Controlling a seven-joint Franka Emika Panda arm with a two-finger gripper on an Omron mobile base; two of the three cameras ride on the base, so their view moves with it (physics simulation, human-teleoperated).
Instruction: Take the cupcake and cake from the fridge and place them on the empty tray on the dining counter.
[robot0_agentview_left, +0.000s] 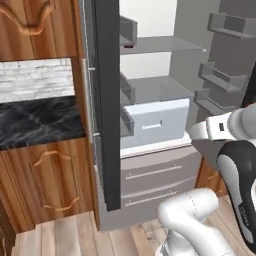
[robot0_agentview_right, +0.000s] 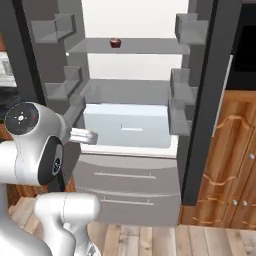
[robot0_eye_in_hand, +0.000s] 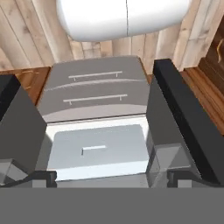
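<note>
Nearest the hand camera, the gripper's (robot0_eye_in_hand: 112, 177) two dark fingertips (robot0_eye_in_hand: 43, 177) stood wide apart with nothing between them, looking down on the pale crisper drawer (robot0_eye_in_hand: 98, 151) and the grey freezer drawers (robot0_eye_in_hand: 94, 87) of the fridge (robot0_agentview_right: 132, 165). Both fridge doors (robot0_agentview_left: 107, 100) stood open. The cupcake (robot0_agentview_right: 115, 42) sat alone on the upper shelf (robot0_agentview_right: 135, 47), well above and apart from the white arm (robot0_agentview_right: 35, 140). Wood cabinets (robot0_agentview_left: 50, 175) and a black marble counter (robot0_agentview_left: 37, 122) flanked the fridge.
</note>
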